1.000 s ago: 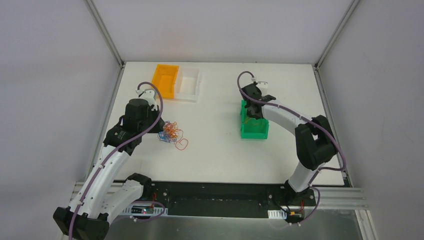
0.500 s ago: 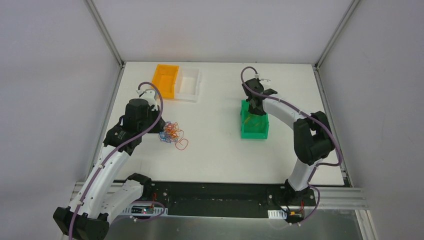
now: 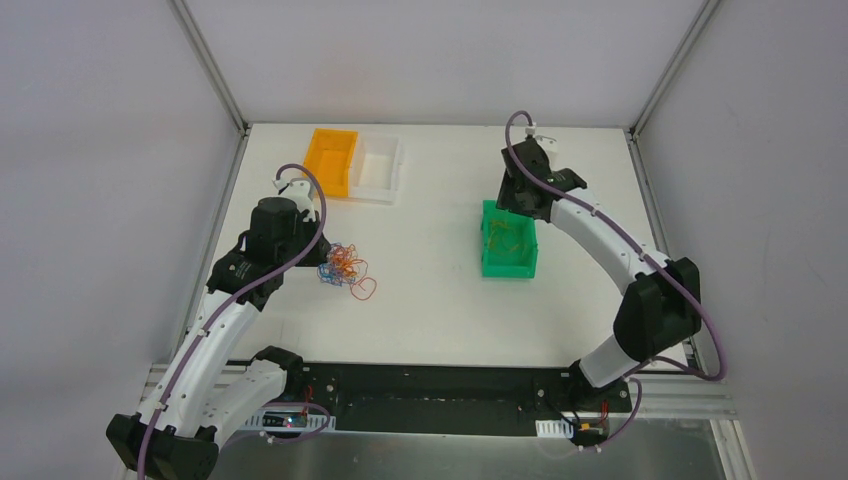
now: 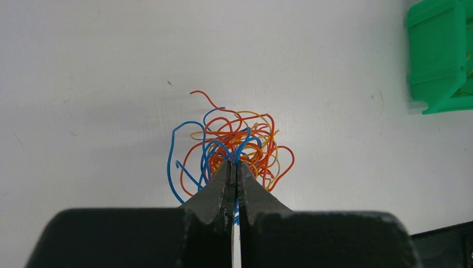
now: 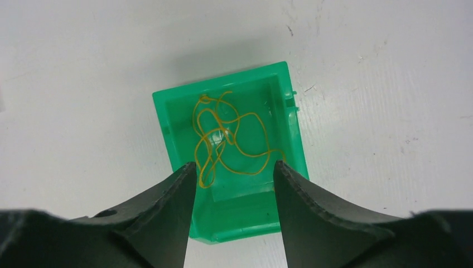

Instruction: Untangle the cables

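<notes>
The left gripper [image 4: 235,164] is up off the table at the tangle of cables [image 4: 228,146]. Its jaws are pressed tight together with no gap I can see. A blue strand runs into the seam at the tips and shows again in the slit between the two fingers, so it has a pinch on the bundle.

The tangle itself hangs from the left gripper above the white table [image 3: 430,300], left of centre and just in front of that arm's wrist. It is a loose knot of blue, orange-red and a few yellow wires. A blue loop sticks out on one side, and in the overhead view an orange-red ring shows at its near right edge.

Over on the right, the right gripper [image 5: 234,164] hangs above a green bin [image 5: 220,80] with its jaws well apart and nothing between them. A single yellow cable [image 5: 231,139] lies curled in loops on the floor of that bin, clear of the fingers as far as I can tell. The green bin stands well apart from the tangle, right of the table's middle.

At the far left of the table an orange bin [image 3: 333,160] and a white bin [image 3: 380,168] stand side by side, touching.
</notes>
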`<state>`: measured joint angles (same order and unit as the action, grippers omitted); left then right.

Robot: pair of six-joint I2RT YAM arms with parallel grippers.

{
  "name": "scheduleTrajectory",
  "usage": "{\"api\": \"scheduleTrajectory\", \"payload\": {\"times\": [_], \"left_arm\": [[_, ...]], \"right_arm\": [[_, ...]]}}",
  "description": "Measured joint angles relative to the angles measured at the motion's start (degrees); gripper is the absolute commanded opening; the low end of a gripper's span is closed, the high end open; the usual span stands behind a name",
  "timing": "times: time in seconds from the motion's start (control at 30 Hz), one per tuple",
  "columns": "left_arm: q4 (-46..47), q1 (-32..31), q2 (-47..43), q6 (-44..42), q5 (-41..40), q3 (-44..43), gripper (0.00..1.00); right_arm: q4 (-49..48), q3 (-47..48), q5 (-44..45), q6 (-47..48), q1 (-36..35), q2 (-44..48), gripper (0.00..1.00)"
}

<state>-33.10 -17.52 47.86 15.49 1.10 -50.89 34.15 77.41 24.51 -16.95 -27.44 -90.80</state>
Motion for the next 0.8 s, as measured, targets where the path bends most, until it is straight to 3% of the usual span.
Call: {"api": "scheduleTrajectory", "payload": {"times": [0.13, 0.53, 0.8], "left_arm": [[0.0, 0.0, 0.0, 0.0, 0.2, 0.0, 0.00], [0.1, 0.0, 0.0, -0.2, 2.6, 0.0, 0.00], [1.2, 0.0, 2.4, -1.6, 9.5, 0.0, 0.00]], "right_arm": [[0.4, -1.2, -5.0, -0.1, -0.1, 2.0, 0.62], [-0.7, -23.3, -19.5, -4.1, -5.6, 17.7, 0.68], [-5.0, -31.3, -21.2, -7.0, -5.6, 16.4, 0.69]]}}
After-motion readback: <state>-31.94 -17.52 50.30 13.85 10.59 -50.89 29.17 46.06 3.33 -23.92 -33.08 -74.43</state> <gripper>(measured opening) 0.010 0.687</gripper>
